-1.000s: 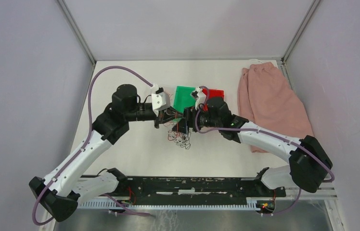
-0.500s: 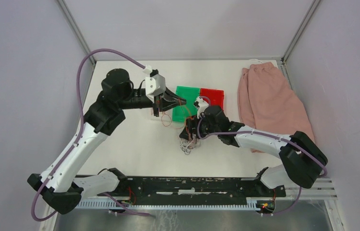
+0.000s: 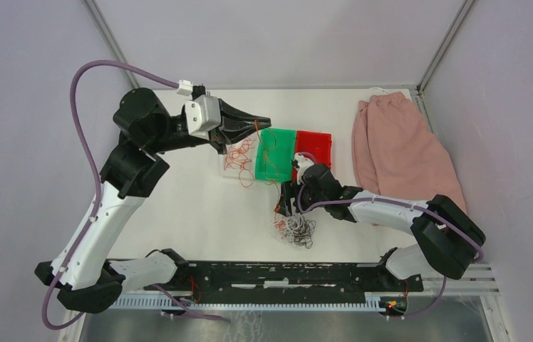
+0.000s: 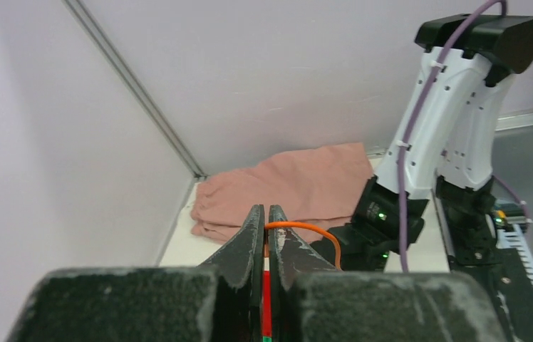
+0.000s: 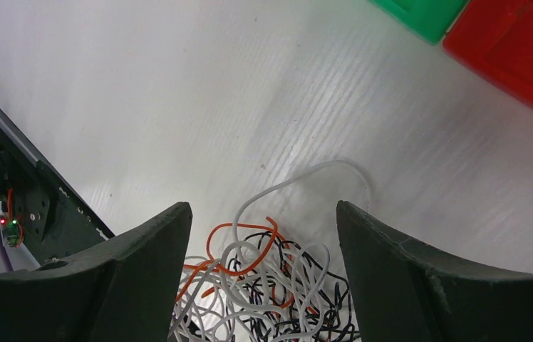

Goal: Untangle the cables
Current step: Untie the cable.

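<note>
Top external: clump (image 3: 298,229) toward desk's (image 3: 192,214) near edge from right gripper (image 3: 283,205), jaws wide; left gripper (image 3: 264,123) pinches orange wire (image 4: 299,226)

table (image 5: 142,85): white, faintly ribbed, slight sheen
green tray (image 5: 427,14): glossy plastic
red tray (image 5: 520,50): glossy plastic
cloth (image 3: 399,149): soft matt fabric
cables (image 5: 264,285): smooth plastic coating

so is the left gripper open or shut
Shut. In the left wrist view the left gripper has its jaws nearly together, pinching an orange wire that loops out sideways.
</note>
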Motion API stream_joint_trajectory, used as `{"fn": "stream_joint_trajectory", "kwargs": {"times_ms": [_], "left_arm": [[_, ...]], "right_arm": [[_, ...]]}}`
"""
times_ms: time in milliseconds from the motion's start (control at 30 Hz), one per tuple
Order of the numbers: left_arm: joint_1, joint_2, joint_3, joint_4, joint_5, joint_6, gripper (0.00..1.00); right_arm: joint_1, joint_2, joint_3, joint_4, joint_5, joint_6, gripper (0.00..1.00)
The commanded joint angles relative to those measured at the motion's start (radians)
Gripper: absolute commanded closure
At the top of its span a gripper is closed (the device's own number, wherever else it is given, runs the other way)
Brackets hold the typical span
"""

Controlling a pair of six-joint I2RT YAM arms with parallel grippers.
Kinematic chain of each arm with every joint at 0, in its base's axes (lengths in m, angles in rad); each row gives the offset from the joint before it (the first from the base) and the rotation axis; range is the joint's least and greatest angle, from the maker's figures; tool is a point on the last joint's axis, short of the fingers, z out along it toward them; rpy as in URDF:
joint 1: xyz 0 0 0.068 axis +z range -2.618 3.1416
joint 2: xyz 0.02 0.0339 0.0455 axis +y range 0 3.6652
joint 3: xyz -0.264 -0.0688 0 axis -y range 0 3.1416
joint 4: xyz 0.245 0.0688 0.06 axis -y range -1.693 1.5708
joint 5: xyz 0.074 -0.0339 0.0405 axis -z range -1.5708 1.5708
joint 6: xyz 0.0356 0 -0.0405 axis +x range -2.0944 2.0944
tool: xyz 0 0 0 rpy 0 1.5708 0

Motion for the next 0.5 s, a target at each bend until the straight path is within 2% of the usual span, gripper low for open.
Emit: {"fn": "stream_joint_trajectory", "kwargs": {"times_ms": [0,467], "left_arm": [[-0.003,-0.003,0.055,0.091,-0.098,0.107,0.97],[-0.003,0.046,0.175,0.364,-0.254,0.388,0.97]], "right_arm": [[0.001,-0.029,0.005,0.005,0.048,-0.026,0.19],[0.001,-0.026,-0.021,-0.012,0.16,-0.052,0.23]]}}
